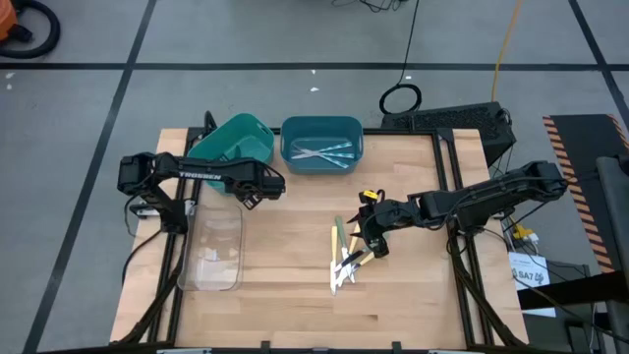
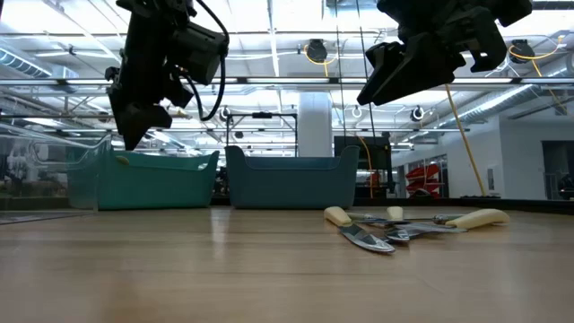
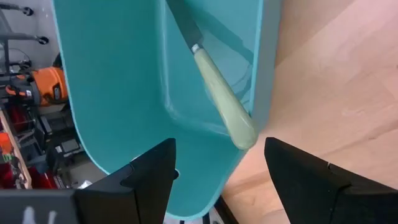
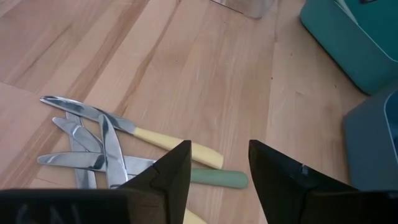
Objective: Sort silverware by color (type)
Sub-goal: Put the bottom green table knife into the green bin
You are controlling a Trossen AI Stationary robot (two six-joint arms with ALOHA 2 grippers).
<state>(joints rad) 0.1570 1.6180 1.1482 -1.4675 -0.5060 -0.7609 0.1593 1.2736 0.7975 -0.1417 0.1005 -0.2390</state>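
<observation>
A pile of knives (image 1: 346, 261) lies on the wooden table right of centre, also seen in the low view (image 2: 404, 229). In the right wrist view its steel blades (image 4: 93, 143) cross, with a yellow handle (image 4: 180, 148) and a pale green handle (image 4: 217, 178) showing. My right gripper (image 4: 217, 152) hangs open just above the pile (image 1: 373, 228). My left gripper (image 3: 217, 146) is open over the teal bin (image 3: 124, 81) at the far left (image 1: 263, 187). A pale green-handled knife (image 3: 224, 102) lies in that bin, its handle end against the wall. Light-blue utensils (image 1: 319, 152) lie in the darker bin (image 1: 321, 126).
A clear tray (image 1: 211, 251) sits on the table's left side, near of the teal bin (image 1: 236, 143). The two bins stand side by side along the far edge (image 2: 291, 184). Bare wood lies between the tray and the pile and along the near edge.
</observation>
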